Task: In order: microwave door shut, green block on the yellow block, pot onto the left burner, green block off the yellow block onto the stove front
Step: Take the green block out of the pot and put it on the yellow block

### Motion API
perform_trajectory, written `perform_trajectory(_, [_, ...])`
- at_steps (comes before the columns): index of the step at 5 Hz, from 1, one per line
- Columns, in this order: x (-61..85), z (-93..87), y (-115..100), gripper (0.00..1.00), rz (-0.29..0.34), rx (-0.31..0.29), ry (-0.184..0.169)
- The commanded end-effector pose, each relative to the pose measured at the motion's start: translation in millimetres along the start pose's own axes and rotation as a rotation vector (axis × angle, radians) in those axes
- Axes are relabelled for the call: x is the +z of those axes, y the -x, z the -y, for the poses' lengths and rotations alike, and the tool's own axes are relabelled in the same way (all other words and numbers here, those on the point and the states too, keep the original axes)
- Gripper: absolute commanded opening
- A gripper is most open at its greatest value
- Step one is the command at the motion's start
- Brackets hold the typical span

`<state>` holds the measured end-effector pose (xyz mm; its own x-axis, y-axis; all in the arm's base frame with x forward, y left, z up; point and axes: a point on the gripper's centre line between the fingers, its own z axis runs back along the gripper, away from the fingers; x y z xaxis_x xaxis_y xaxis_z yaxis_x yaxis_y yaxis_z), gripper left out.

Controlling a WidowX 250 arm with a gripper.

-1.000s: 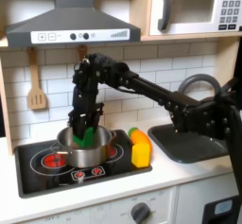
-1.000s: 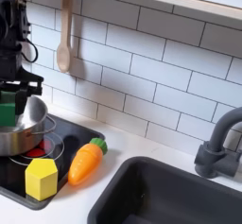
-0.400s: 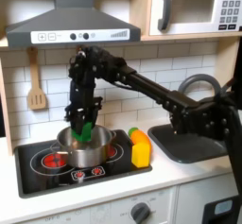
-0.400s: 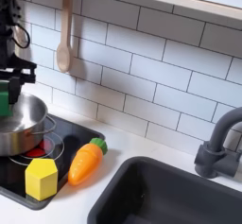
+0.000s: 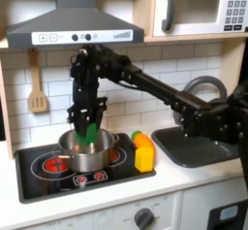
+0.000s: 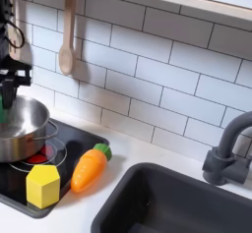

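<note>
Microwave door [image 5: 197, 9] in the first exterior view sits flush with the oven body, its grey handle toward the first exterior view's left. Below it the black arm reaches down over the pot [image 5: 87, 152], which stands on the black cooktop [image 5: 44, 176] on the first exterior view's left side. The end effector [image 5: 88, 127] hangs just above the pot's rim with the green block [image 5: 89, 133] clenched between its fingers, the block lifted partly clear of the pot. The yellow block [image 5: 145, 159] stands upright just beside the pot toward the first exterior view's right, with a carrot [image 5: 141, 141] behind it. 2 red dials mark the stove front [image 5: 87, 180].

Second exterior view: the end effector [image 6: 5, 97] is at the left edge, cut off by the frame, with a sliver of the green block [image 6: 2, 109] under it, above the pot [image 6: 22, 134]. The yellow block [image 6: 42, 186] stands near the cooktop's corner, the carrot [image 6: 88, 168] lying beside it.
</note>
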<state>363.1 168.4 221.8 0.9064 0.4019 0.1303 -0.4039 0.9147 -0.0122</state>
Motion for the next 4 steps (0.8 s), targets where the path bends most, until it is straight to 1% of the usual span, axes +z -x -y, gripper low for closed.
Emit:
perform_trajectory(1, [14.1, -2.6, 9.7, 0.0, 0.009, -0.053, 0.024])
perform_trajectory(2, [14.0, -9.6, 13.7, 0.0, 0.002, -0.066, 0.031])
perform_trajectory(3, [20.7, -16.2, 20.3, 0.0, 0.017, -0.102, 0.035])
perform_trajectory(4, [21.7, -23.6, 28.3, 0.0, 0.017, -0.128, 0.042])
